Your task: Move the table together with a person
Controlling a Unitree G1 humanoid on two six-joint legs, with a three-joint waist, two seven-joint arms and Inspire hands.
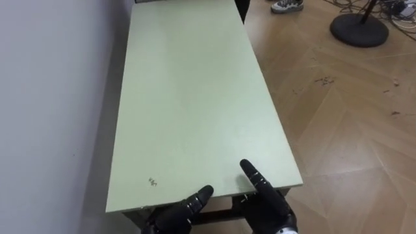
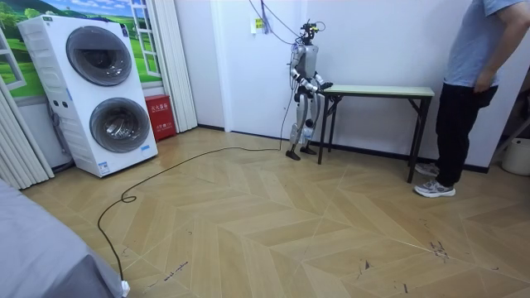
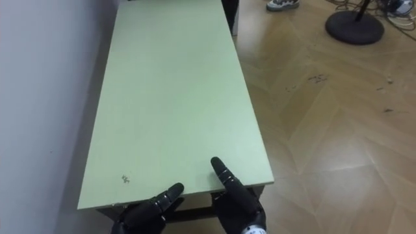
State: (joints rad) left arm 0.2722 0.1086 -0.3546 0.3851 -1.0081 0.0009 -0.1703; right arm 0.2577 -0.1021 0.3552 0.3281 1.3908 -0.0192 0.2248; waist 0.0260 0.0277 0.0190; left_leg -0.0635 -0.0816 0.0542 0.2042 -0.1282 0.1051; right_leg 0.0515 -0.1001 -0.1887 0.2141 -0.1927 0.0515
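Touching smooth pale-green rectangular table (image 1: 188,97) edge: left hand (image 1: 174,214), right hand (image 1: 268,205), grips untellable.

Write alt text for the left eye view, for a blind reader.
A long pale green table runs away along a white wall, with the left robot hand and right robot hand at its near end. A person's shoe shows beyond the far end.

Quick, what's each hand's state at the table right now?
Left hand: at the near edge of the table; open or shut cannot be told.
Right hand: at the same edge; cannot be told.
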